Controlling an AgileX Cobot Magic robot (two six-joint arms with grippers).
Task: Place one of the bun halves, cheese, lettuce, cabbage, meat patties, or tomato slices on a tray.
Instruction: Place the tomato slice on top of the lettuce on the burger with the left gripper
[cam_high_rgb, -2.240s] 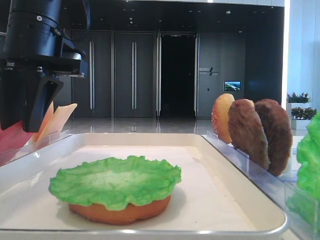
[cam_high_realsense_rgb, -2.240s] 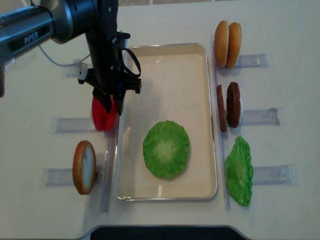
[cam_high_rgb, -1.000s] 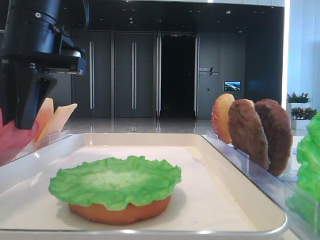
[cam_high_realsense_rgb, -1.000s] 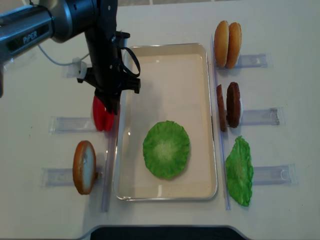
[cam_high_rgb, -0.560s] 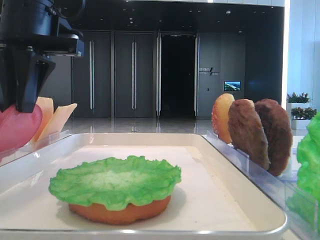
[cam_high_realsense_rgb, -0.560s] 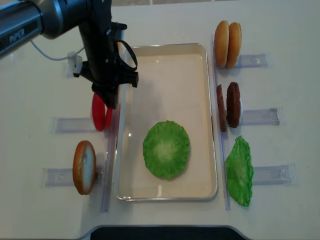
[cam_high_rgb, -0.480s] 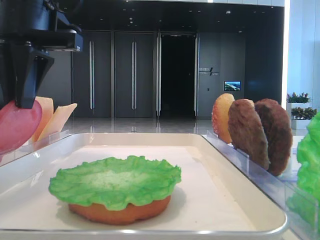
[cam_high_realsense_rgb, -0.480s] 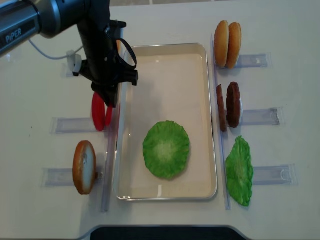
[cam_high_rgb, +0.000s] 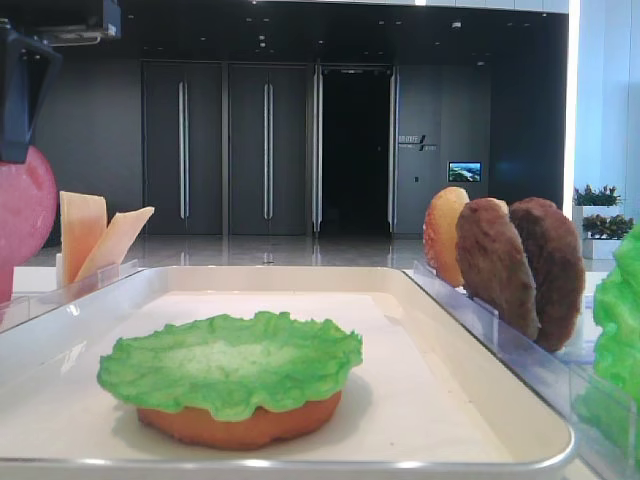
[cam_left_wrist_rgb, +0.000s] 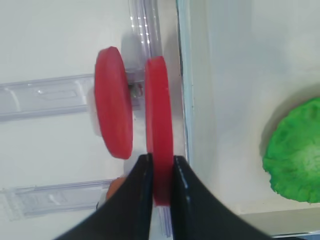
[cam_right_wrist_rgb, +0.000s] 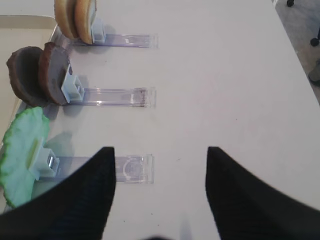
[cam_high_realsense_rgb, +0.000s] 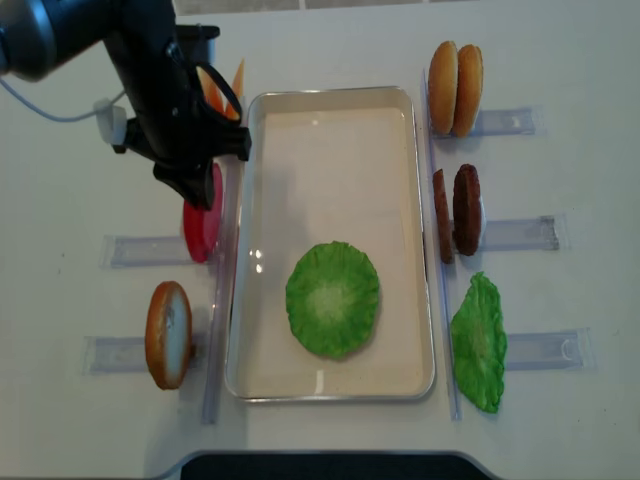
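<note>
Look first at what you cannot see well. In the low exterior view the left end effector (cam_high_rgb: 20, 100) is cut off by the top and left edges, and the tomato slice (cam_high_rgb: 25, 215) it carries shows only as a pinkish disc at the frame's edge. From above, the dark arm covers most of that slice, so only a red sliver (cam_high_realsense_rgb: 213, 200) peeks out under the end effector (cam_high_realsense_rgb: 190, 185).

The left wrist view settles it: the left end effector (cam_left_wrist_rgb: 159, 172) is closed tight on the edge of one upright tomato slice (cam_left_wrist_rgb: 159, 150), pinched between both fingers (cam_left_wrist_rgb: 142, 185). That slice hangs over the gap between the clear rack (cam_left_wrist_rgb: 45, 95) and the rim of the tray (cam_left_wrist_rgb: 182, 100). The second tomato slice (cam_left_wrist_rgb: 114, 115) stands just beside it, at the rack.

On the tray (cam_high_realsense_rgb: 330, 130) a lettuce leaf (cam_high_realsense_rgb: 332, 298) lies flat on a bun half (cam_high_rgb: 240, 425); from above the leaf hides the bun completely.

The right end effector (cam_right_wrist_rgb: 159, 195) is blurred and cut off at the bottom of its own view, its two dark fingers (cam_right_wrist_rgb: 85, 200) standing wide apart over bare bench (cam_right_wrist_rgb: 225, 75), holding nothing. Beyond it you see two bun halves (cam_right_wrist_rgb: 75, 17), cut off by the top edge, the meat patties (cam_right_wrist_rgb: 40, 75) and another lettuce leaf (cam_right_wrist_rgb: 22, 150).

Cheese slices (cam_high_rgb: 95, 240) lean at the far left. You cannot read any writing in these views.
</note>
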